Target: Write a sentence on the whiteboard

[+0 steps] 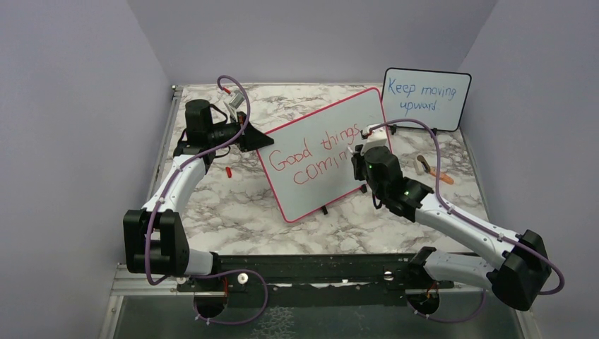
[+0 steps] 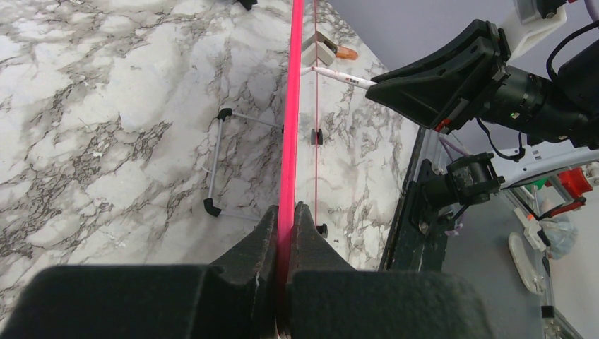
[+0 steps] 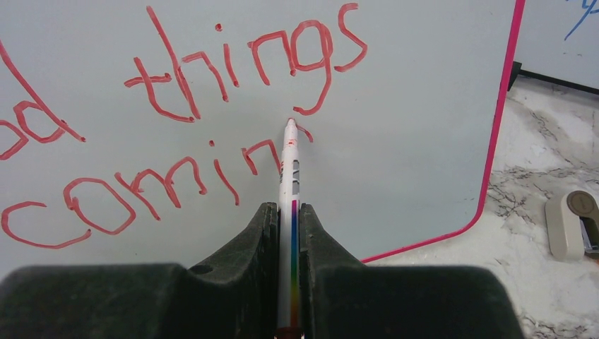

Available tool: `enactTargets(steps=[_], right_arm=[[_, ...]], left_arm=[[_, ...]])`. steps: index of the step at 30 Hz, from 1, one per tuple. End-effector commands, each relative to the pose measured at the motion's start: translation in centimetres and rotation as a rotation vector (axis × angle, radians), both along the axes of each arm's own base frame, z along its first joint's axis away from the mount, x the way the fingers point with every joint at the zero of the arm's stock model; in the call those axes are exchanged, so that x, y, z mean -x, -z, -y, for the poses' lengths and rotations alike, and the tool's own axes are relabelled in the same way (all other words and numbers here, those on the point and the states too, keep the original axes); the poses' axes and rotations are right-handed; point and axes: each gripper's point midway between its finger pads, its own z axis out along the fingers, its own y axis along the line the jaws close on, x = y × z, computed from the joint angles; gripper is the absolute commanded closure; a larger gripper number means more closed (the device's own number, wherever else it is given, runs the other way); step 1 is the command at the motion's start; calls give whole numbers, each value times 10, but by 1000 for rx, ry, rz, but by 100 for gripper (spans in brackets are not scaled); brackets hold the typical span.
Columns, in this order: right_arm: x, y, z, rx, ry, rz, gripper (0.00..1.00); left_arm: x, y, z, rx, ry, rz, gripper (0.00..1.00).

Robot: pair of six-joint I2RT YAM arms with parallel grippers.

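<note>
The whiteboard [image 1: 332, 131], white with a red-pink frame, stands tilted mid-table. Red words "Good things" [image 1: 311, 150] and "comin" [image 1: 318, 171] are on it; they also show in the right wrist view [image 3: 233, 63]. My left gripper [image 1: 263, 138] is shut on the board's left edge; the frame [image 2: 289, 141] runs between its jaws [image 2: 286, 226]. My right gripper [image 1: 357, 154] is shut on a white marker [image 3: 289, 176] with a rainbow stripe. The marker tip [image 3: 290, 121] touches the board right of "comin", at a short fresh stroke. The marker also shows in the left wrist view [image 2: 342, 75].
A smaller black-framed board [image 1: 426, 97] with blue "Keep moving upward" stands at the back right. A red marker cap [image 1: 228, 170] lies left of the whiteboard. An eraser [image 1: 424, 164] and an orange object [image 1: 443, 176] lie to the right. The eraser also shows in the right wrist view [image 3: 571, 224].
</note>
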Motion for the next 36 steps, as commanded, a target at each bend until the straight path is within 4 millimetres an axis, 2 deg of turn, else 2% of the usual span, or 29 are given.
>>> enactTargets(steps=[1,12,23,28,36], right_arm=[[2,2,-10,-16,-52,-30,99],[17,20,-6,-4,-73,-96,99],[21,32,8,42,-31,-121,99],[19,35,14,66,-4,-120,99],[10,25,23,65,53,-75,99]], left_arm=[[-8,47,-5,-98,-67,-83,100],[-8,48,-5,-101,-67,-83,100],[-8,48,-5,-101,-67,-85,100],[-8,48,-5,-100,-65,-85,100],[-8,47,-5,-99,-65,-84,100]])
